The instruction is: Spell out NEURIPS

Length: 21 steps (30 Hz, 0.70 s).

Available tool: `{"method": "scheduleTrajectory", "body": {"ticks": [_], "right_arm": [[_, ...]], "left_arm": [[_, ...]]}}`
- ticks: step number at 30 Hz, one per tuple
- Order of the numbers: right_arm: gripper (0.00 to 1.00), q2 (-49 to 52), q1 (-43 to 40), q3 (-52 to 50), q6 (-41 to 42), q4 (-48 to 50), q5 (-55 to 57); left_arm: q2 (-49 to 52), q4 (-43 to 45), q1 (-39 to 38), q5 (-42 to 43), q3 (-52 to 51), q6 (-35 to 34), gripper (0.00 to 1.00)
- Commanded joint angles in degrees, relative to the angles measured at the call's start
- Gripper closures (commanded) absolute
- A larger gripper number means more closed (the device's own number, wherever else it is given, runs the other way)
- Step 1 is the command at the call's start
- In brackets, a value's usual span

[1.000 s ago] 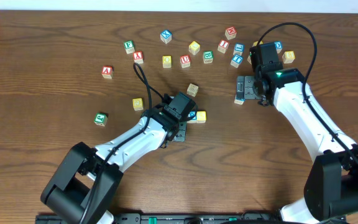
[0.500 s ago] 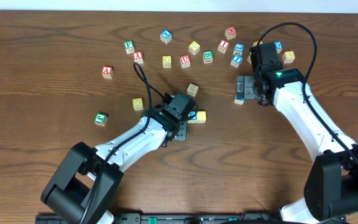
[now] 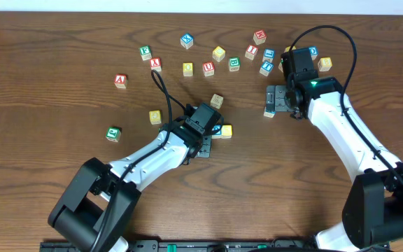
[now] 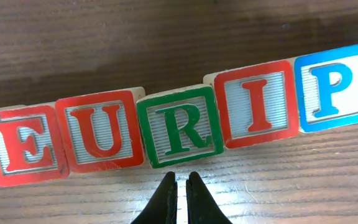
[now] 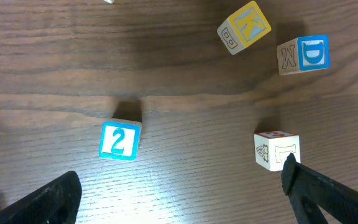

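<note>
Clearly cubes point(image 4: 179, 127) read E-U-R-I-P — maybe more leftward; left hand point(image 4: 179, 186) closed empty, right hand point(image 5: 178, 180) spread.

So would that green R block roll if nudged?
Probably not: the green R block is a flat-faced cube, so it should slide. It looks wooden, so likely stiff and light. The U block sits against it, so may shift too.

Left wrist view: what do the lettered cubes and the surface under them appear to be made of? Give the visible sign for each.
Lettered cubes: apparently pale wood, bare at the edges; faces ribbed, with painted red, green or blue frames and letters. Table: dark brown wood grain, slight sheen where light reflects; solid wood or laminate cannot be told.
</note>
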Motion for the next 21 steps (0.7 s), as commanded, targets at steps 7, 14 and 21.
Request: {"method": "scheduleTrajectory", "body": {"ticks": [7, 14, 21], "right_arm": [[0.01, 0.0, -0.1, 1.2, 0.5, -0.1, 0.0], [0.01, 0.0, -0.1, 1.2, 0.5, -0.1, 0.0], [0.01, 0.0, -0.1, 1.2, 0.5, -0.1, -0.4]], "left_arm": [[1.0, 0.6, 0.0, -1.6, -0.7, 0.3, 0.92], [1.0, 1.3, 0.0, -1.9, -0.7, 0.6, 0.93], [1.0, 1.6, 0.0, -2.3, -0.7, 0.6, 0.93]]}}
